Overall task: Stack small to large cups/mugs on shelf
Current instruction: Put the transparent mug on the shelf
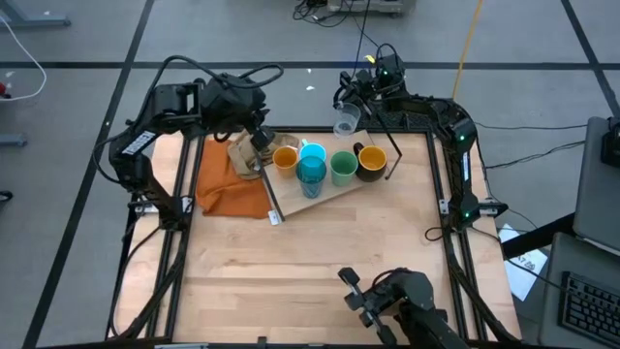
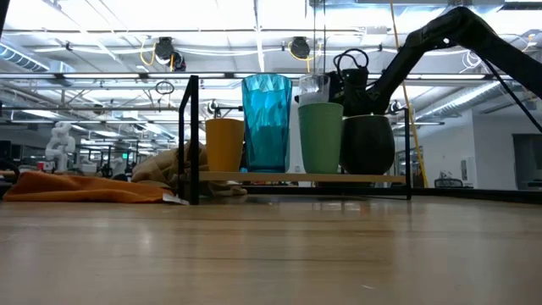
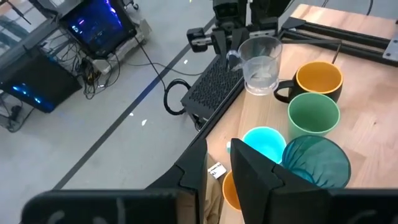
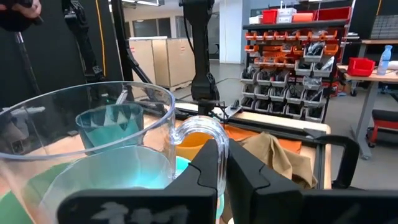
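On the shelf [image 1: 329, 194] stand an orange cup [image 1: 285, 158], a light-blue mug [image 1: 312, 150], a teal tumbler [image 1: 311, 175], a green cup [image 1: 343, 168] and a black mug [image 1: 371, 161] with a yellow inside. A clear glass [image 1: 346, 120] hangs beyond the shelf's far side, above the cups' rims. My right gripper [image 1: 358, 102] is shut on it. My left gripper [image 1: 260, 139] hovers over the shelf's left end above the orange cup, its fingers [image 3: 255, 174] a narrow gap apart with nothing between them. My right gripper pinches the clear glass's curved handle [image 4: 200, 127] between its two fingers. The fingers come in about level from the table's far right side. The glass [image 3: 260, 62] stays upright, mouth up, lifted clear of table and shelf.
An orange cloth [image 1: 232, 184] and a beige cloth [image 1: 244, 153] lie at the shelf's left end, under my left gripper. Black frame rails [image 1: 446, 184] border the table. A dark third robot arm reaches in at the near edge. The near half of the wooden table [image 1: 310, 262] is bare.
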